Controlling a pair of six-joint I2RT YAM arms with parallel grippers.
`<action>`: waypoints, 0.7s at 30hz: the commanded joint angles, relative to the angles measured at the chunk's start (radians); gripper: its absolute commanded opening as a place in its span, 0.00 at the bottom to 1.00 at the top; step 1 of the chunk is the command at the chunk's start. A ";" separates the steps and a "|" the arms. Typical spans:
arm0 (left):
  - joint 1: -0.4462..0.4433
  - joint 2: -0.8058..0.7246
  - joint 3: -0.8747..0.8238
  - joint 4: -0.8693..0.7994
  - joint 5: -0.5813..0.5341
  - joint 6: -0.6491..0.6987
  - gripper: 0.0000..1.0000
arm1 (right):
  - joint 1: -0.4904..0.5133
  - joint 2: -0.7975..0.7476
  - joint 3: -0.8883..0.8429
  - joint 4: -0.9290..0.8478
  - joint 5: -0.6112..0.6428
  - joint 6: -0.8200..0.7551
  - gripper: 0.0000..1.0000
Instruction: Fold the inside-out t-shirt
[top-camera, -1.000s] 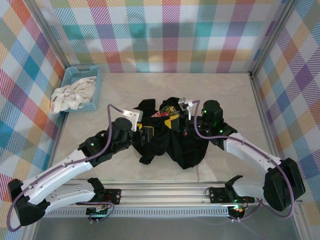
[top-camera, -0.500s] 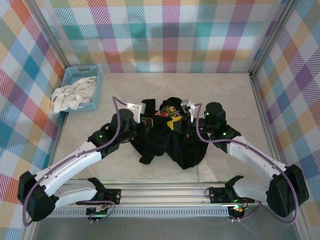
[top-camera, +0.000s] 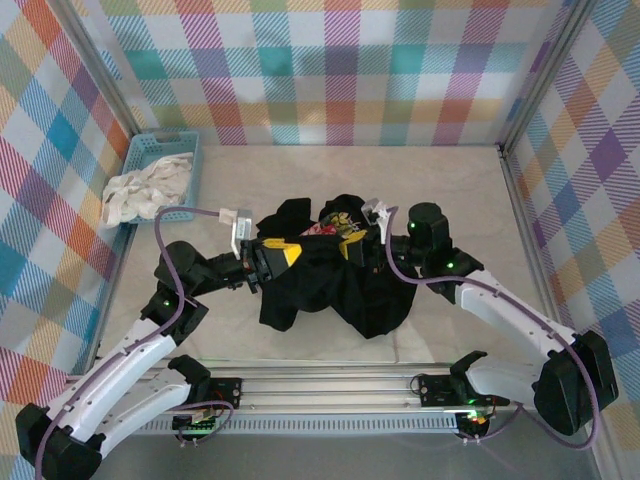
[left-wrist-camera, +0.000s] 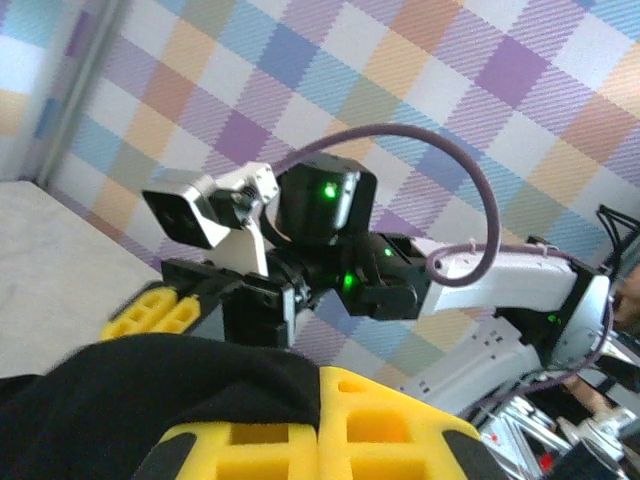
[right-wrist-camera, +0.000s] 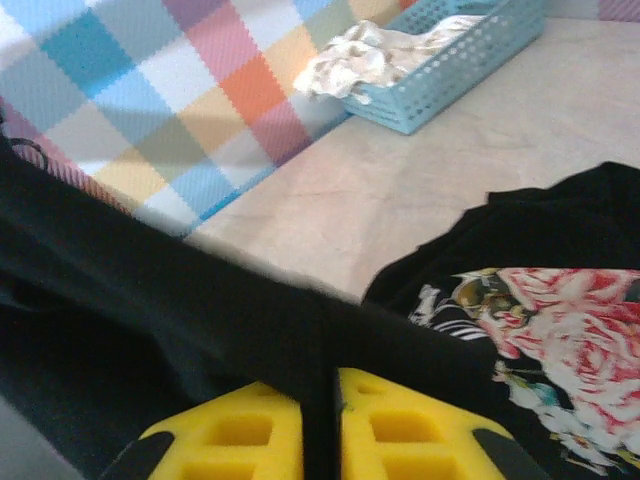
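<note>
Bunched up in the middle of the counter: the inside-out t-shirt, black, stretched longer from left to right. Facing up, toward the far edge: its flower print. Pinched shut on the shirt's left end: the left tool. Clamped on a black fold beside the print, pads nearly together: the right tool. At the far left corner: a blue basket holding white cloth.

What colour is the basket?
Light blue basket, clearest in the right wrist view.
</note>
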 joint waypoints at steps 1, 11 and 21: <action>0.009 -0.004 0.008 0.094 0.069 -0.020 0.00 | 0.006 -0.013 0.052 -0.127 0.115 -0.045 0.29; 0.010 -0.001 0.037 -0.022 0.057 0.057 0.00 | 0.092 -0.088 0.054 -0.179 0.096 -0.349 0.64; 0.009 -0.017 0.034 -0.041 0.055 0.069 0.00 | 0.138 0.052 0.124 -0.101 -0.011 -0.377 0.56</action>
